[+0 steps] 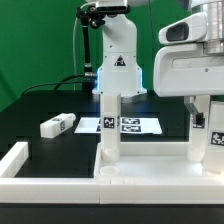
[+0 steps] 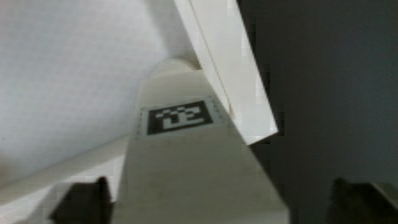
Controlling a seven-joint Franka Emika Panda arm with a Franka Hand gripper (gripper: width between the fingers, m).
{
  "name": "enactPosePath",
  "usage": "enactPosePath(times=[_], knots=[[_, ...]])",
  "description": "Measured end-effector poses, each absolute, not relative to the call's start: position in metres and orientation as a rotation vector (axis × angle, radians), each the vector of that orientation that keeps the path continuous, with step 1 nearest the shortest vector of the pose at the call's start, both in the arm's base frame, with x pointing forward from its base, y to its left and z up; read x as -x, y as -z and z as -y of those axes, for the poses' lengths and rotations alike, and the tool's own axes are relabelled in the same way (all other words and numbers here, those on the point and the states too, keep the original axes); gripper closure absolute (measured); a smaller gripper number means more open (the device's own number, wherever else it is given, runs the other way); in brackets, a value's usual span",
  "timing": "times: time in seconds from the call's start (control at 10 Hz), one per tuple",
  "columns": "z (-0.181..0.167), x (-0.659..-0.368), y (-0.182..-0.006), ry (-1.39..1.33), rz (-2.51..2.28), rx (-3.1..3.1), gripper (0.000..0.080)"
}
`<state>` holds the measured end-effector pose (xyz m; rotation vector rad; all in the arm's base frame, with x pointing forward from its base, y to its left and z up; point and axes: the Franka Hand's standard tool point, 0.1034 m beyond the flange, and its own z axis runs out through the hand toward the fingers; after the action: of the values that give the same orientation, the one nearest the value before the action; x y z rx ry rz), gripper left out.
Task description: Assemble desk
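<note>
Your hand [image 2: 222,205] is down over a leg [image 2: 178,160] that stands upright on the desk top [image 1: 150,160], at the exterior view's right end of it. In the wrist view, that leg sits squarely between the two dark fingertips [image 2: 80,205]. The jaws are well apart. One fingertip looks close against the leg's side and the other shows a dark gap beside it, so you're straddling the leg, not squeezing it. Its black-and-white tag [image 2: 178,116] faces the wrist camera, and the top's raised rim [image 2: 228,70] runs away behind it. In the exterior view, the desk top lies at the near side of the black surface [image 1: 40,105]. A second leg [image 1: 110,125] stands upright at its other end, toward the exterior view's left. A loose leg [image 1: 57,125] lies on its side on the surface, apart from the top. The marker board [image 1: 135,125] lies flat just behind the second leg. A white rail [image 1: 18,158] borders the exterior view's left.
</note>
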<state>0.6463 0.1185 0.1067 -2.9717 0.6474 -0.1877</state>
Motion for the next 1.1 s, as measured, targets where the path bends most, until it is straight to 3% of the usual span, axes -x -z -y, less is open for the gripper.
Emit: enactPosePath(times=[0.1,0.2,0.3,1.1], knots=[[-0.118,-0.646,-0.107,0.187,-0.671,2.966,0.0293],[-0.115,-0.646,-0.106,0.178,-0.781,2.939,0.0432],[-0.112,-0.646,-0.106,0.172,-0.897,2.905,0.0490],[-0.103,-0.642,-0.103,0.016,-2.240,1.972,0.0499]])
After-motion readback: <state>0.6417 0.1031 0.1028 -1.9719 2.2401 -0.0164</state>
